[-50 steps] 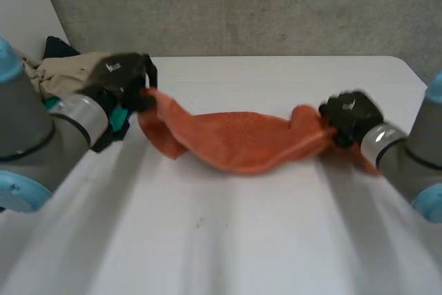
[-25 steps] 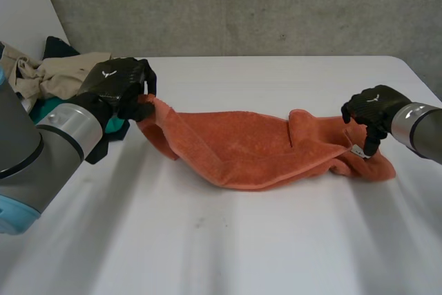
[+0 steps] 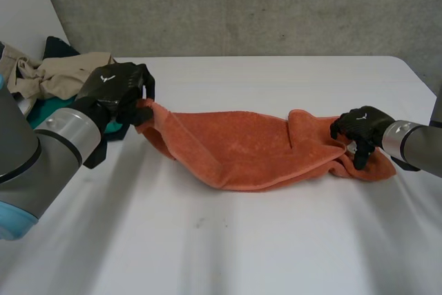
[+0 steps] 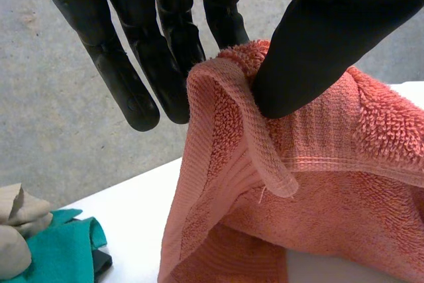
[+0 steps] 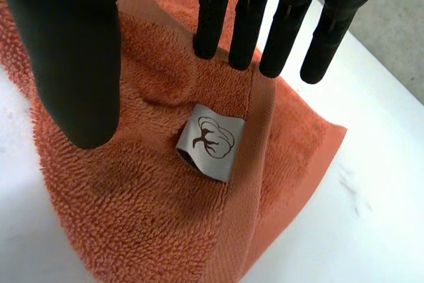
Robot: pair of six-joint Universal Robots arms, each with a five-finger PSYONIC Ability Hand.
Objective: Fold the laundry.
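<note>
An orange towel (image 3: 242, 146) lies stretched out long across the white counter (image 3: 235, 246), with one robot hand at each end. The left robot hand (image 3: 114, 91) holds one end of the towel tight. Its big black thumb (image 4: 318, 51) presses the thick edge of the towel against its fingers (image 4: 132, 91), and the towel hangs down from that pinch. The right robot hand (image 3: 360, 128) is over the other end, where the towel lies folded and bunched on the counter. This hand is open. Its fingers are straight and point down at the towel, its thumb is off to the side, and it holds nothing. Just below those fingertips a small white tag (image 5: 213, 138) is sewn to the towel. The tag has a brown tree drawn on it, and no words on it can be read. Each hand has a small white mark on its back. Beside the left hand sits a pile of clothes (image 3: 55, 77), tan, green-blue and dark.
</note>
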